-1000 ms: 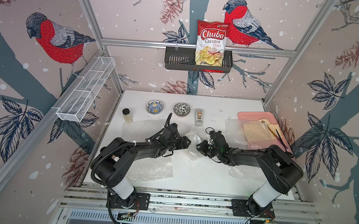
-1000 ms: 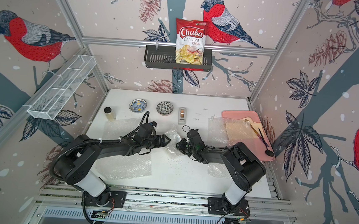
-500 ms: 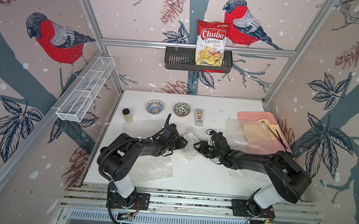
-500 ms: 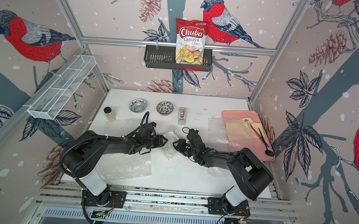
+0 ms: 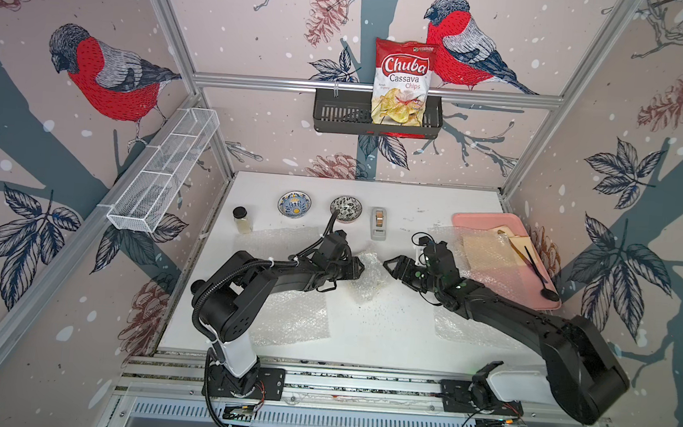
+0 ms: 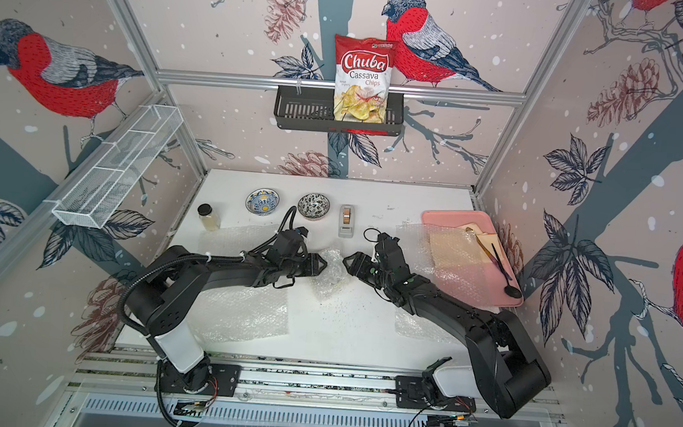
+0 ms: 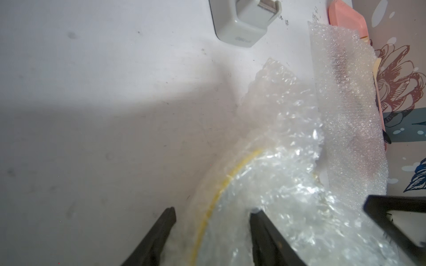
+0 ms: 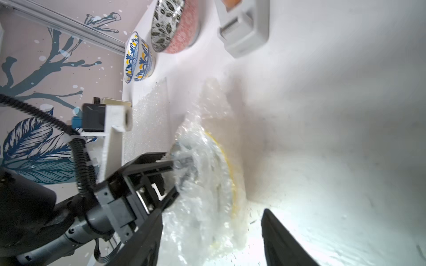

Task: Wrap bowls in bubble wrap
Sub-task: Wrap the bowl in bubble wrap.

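Right claw (image 5: pixel 388 265) has opened and let go since a second ago; both top views show the wrapped bowl (image 5: pixel 370 277) mid-frame between the claws. Left wrist view: the left claw (image 7: pixel 213 213) sits around its yellow rim (image 7: pixel 221 184), lower middle, but I cannot tell if it squeezes. Right wrist view: loose bubble wrap (image 8: pixel 211 99) sticks up at centre, so I think fold it down softly while one claw steadies.

White table (image 5: pixel 415 203), blue bowl (image 5: pixel 294 204), black-and-white bowl (image 5: pixel 346 208), jar (image 5: pixel 242 220), tape dispenser (image 5: pixel 379 223), pink tray (image 5: pixel 476 221), bubble wrap (image 5: pixel 289 323)
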Action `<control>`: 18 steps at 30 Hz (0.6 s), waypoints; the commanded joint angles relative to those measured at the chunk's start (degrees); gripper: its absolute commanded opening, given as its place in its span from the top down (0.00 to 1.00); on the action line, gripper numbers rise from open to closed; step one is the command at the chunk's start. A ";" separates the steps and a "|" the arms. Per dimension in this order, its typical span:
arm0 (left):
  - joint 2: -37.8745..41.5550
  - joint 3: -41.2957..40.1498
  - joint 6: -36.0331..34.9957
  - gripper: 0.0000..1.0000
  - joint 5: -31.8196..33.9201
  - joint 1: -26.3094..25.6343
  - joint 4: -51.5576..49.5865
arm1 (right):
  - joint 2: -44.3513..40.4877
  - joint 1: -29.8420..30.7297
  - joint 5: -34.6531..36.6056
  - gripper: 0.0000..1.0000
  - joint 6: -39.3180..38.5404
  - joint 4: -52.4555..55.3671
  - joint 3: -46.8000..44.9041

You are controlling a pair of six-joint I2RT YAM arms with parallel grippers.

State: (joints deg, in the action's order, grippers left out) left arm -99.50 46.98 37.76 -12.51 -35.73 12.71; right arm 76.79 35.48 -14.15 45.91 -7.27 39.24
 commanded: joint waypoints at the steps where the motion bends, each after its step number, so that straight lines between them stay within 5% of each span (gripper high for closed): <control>1: -0.90 1.22 -1.43 0.43 1.56 -0.48 -1.72 | -0.52 0.46 1.15 0.34 -10.75 5.88 4.19; 4: -1.33 1.91 -1.64 0.43 1.65 -0.66 -2.29 | 0.82 1.92 -1.95 0.41 -16.24 7.49 8.14; 10: -1.59 2.63 -2.16 0.41 2.85 -0.75 -3.63 | 5.47 3.44 -8.42 0.76 -17.95 6.66 9.40; 18: -1.71 3.29 -1.98 0.37 2.87 -0.75 -3.98 | 16.38 4.01 -10.18 0.79 -17.11 8.10 11.32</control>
State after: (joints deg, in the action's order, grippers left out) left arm -101.14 49.74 36.03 -10.41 -36.25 9.65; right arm 90.74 39.31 -23.03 29.28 -0.36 49.63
